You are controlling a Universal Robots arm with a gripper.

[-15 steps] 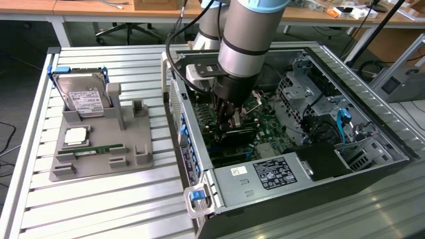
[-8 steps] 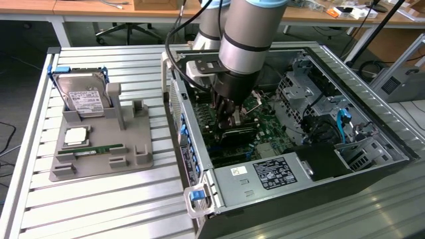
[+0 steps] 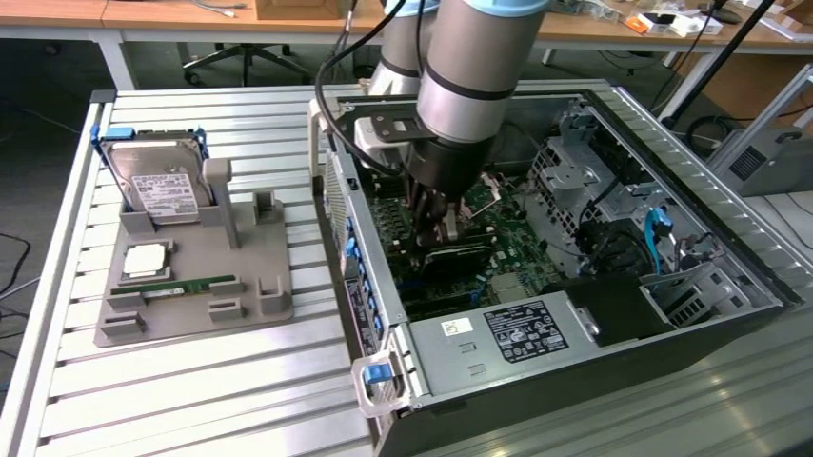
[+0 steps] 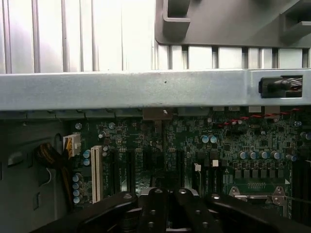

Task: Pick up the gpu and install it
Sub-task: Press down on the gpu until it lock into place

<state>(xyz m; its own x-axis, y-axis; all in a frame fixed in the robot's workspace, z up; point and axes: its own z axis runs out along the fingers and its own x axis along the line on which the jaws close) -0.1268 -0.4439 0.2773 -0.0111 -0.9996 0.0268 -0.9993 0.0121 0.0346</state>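
In the exterior view the gpu (image 3: 454,257) is a thin dark card standing on edge over the green motherboard (image 3: 515,243), inside the open computer case (image 3: 381,314). My gripper (image 3: 436,228) reaches straight down into the case and its tips meet the card's upper edge. The fingers (image 4: 156,208) lie pressed together in the wrist view, above the motherboard (image 4: 218,141) and its expansion slots (image 4: 96,172). Whether the card's lower edge sits in a slot is hidden.
A grey parts stand (image 3: 254,276) lies on the slatted table at the exterior view's left, holding a hard drive (image 3: 159,186), a CPU (image 3: 143,259) and a green RAM stick (image 3: 178,284). The power supply (image 3: 508,338) and drive cages (image 3: 572,181) crowd the case. The case's metal wall (image 4: 146,90) runs close by.
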